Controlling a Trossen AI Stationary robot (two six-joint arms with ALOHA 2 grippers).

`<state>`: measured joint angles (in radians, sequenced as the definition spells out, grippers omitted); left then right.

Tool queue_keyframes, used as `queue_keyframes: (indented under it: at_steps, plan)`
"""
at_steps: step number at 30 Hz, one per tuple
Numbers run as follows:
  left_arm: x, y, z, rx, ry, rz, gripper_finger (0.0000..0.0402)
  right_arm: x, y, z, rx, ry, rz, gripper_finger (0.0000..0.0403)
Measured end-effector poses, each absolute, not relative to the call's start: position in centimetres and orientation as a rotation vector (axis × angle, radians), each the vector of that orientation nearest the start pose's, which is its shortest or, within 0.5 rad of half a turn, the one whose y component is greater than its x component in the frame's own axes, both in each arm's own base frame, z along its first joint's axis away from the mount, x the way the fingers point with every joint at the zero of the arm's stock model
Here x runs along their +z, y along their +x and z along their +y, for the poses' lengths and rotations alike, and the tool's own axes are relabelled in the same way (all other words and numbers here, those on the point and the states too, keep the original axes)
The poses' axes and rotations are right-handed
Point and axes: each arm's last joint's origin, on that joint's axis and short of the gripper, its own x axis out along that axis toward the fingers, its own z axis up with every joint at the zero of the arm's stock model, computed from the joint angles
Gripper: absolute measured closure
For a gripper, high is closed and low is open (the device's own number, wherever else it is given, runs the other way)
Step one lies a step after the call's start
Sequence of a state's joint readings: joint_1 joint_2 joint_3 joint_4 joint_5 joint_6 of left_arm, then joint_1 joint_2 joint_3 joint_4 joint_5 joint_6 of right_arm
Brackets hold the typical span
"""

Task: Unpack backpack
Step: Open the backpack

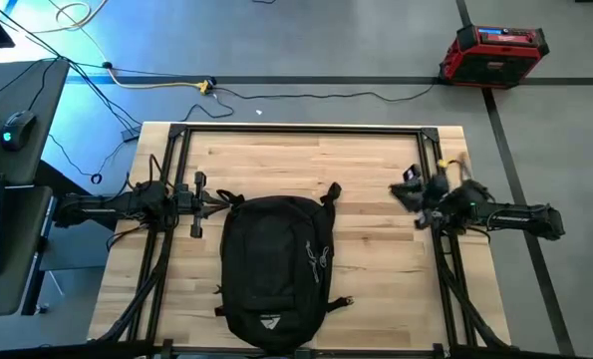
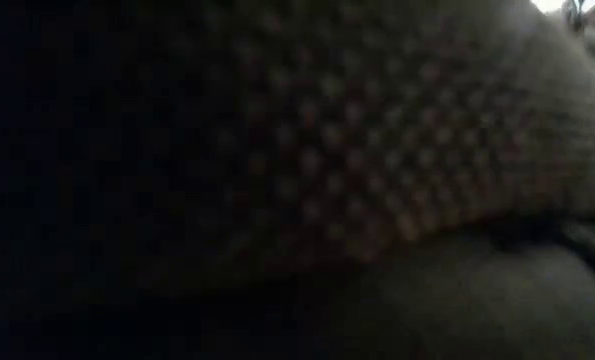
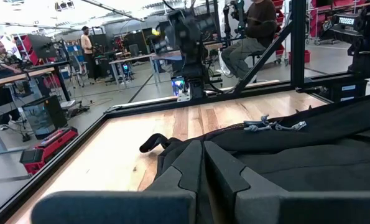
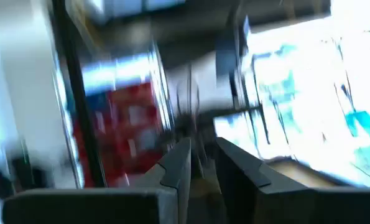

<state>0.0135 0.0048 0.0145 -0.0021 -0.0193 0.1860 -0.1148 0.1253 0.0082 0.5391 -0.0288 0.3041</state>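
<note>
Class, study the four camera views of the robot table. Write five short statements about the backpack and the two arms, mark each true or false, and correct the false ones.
1. The backpack lies on the wooden table. True.
2. The left gripper is beside the backpack's upper left edge. True.
3. The right gripper grips the backpack. False: it is away from it, over the table's right side.
4. A red case sits on the table. False: it is on the floor.
5. The low view shows dark fabric close up. True.
</note>
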Motion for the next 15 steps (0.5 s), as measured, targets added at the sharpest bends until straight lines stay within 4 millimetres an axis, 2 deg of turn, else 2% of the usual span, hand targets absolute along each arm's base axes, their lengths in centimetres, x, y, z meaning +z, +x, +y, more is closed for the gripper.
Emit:
queue_keyframes:
  at_steps: [2, 5, 12, 15]
  plan:
    - [16.8, 9.7, 0.2, 0.033, 0.186, -0.005, 0.0402, 21.6, 9.1, -1.2, -0.046, 0.337, -0.548, 0.0344]
    - [16.8, 9.7, 0.2, 0.033, 0.186, -0.004, 0.0402, 21.8, 9.1, -1.3, -0.089, 0.419, -0.581, 0.0344]
    - [16.8, 9.7, 0.2, 0.033, 0.186, -0.004, 0.0402, 20.3, 11.2, -1.8, -0.174, 0.558, -0.413, 0.0344]
    - [16.8, 9.7, 0.2, 0.034, 0.186, -0.004, 0.0402, 19.3, 12.2, -1.9, -0.208, 0.565, -0.315, 0.0344]
